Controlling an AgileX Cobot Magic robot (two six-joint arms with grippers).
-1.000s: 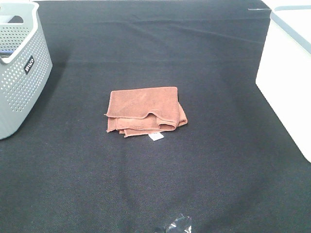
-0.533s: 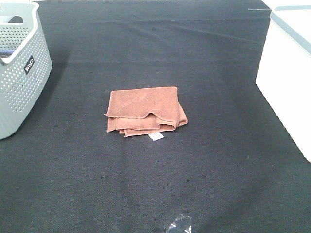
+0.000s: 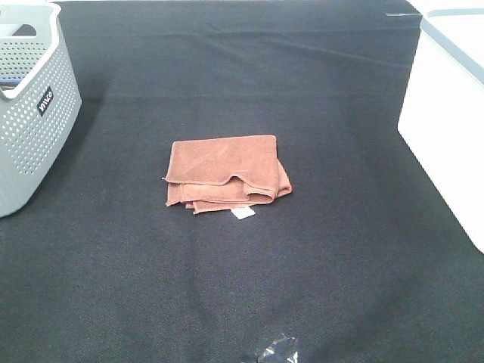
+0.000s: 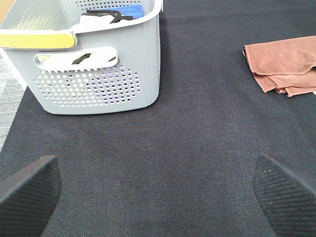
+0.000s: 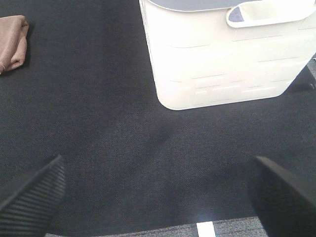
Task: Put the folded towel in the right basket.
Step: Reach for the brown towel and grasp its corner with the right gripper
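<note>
Exterior high: folded towel (image 3: pixel 225 172) being left ungrasped.
Left hand (image 4: pixel 158 192) and right hand (image 5: pixel 158 197) are being held wide open, empty; a grasp is being required.

The exterior camera looked steeply down on the black cloth (image 3: pixel 340 265) from high up, at a distance. Each wrist camera sat low and faced forward between the fingertips: beyond the left gripper (image 4: pixel 158 191) stood the grey perforated basket (image 4: pixel 98 84), close; beyond the right gripper (image 5: pixel 158 197), the white basket (image 5: pixel 222 64). All three views shared the folded towel (image 3: pixel 225 172).
</note>
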